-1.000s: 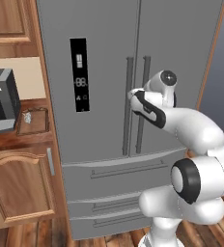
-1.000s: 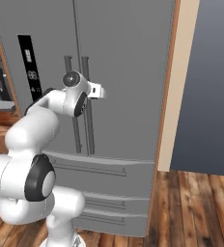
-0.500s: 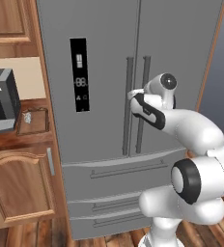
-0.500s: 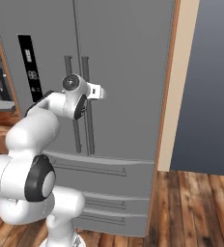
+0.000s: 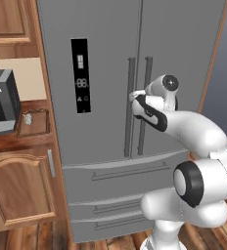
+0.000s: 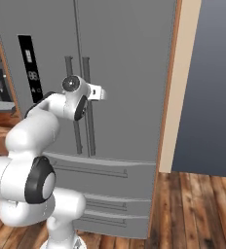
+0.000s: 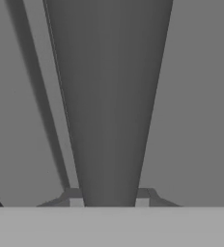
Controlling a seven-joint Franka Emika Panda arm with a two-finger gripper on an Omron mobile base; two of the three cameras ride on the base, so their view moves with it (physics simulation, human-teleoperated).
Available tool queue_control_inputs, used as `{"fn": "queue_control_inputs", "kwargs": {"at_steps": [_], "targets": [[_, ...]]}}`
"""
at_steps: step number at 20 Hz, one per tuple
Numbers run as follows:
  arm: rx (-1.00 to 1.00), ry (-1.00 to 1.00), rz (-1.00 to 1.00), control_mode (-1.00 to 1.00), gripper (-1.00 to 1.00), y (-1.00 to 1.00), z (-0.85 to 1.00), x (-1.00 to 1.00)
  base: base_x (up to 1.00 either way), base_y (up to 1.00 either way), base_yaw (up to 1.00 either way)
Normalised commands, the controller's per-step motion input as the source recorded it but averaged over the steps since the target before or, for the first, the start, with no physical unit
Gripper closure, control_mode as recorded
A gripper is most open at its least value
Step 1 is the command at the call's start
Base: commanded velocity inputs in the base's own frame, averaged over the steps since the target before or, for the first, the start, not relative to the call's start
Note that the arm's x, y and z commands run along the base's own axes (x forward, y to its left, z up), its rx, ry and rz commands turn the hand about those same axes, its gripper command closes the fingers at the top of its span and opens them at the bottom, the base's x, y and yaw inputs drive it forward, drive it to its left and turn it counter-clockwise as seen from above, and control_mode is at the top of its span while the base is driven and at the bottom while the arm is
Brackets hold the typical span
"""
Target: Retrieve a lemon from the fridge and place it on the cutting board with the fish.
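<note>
The gripper is clamped on a vertical bar handle of the grey fridge.

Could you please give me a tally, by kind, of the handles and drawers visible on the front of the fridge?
Vertical bar handles on the fridge doors: 2, the left bar handle and the right bar handle; the end effector is shut on the right one.
Drawers below the doors: 3, the upper drawer, the middle drawer and the lower drawer.
Black display panels: 1, the display panel.
Total: 6
</note>
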Motion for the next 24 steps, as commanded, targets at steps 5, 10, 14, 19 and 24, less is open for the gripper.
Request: {"fn": "queue_control_inputs", "kwargs": {"at_steps": [5,10,14,19,24], "targets": [[0.04,0.0,0.0,-1.0,1.0,-0.42,0.0,-0.4,0.0,0.0,0.0],[0.13,0.0,0.0,-1.0,1.0,-0.76,0.09,-0.73,0.0,0.0,0.0],[0.14,0.0,0.0,-1.0,1.0,-0.92,0.13,-0.83,0.0,0.0,0.0],[0.17,0.0,0.0,-1.0,1.0,-0.98,0.18,-1.0,0.0,0.0,0.0],[0.2,0.0,0.0,-1.0,1.0,-1.0,0.32,-0.99,0.0,0.0,0.0]]}}
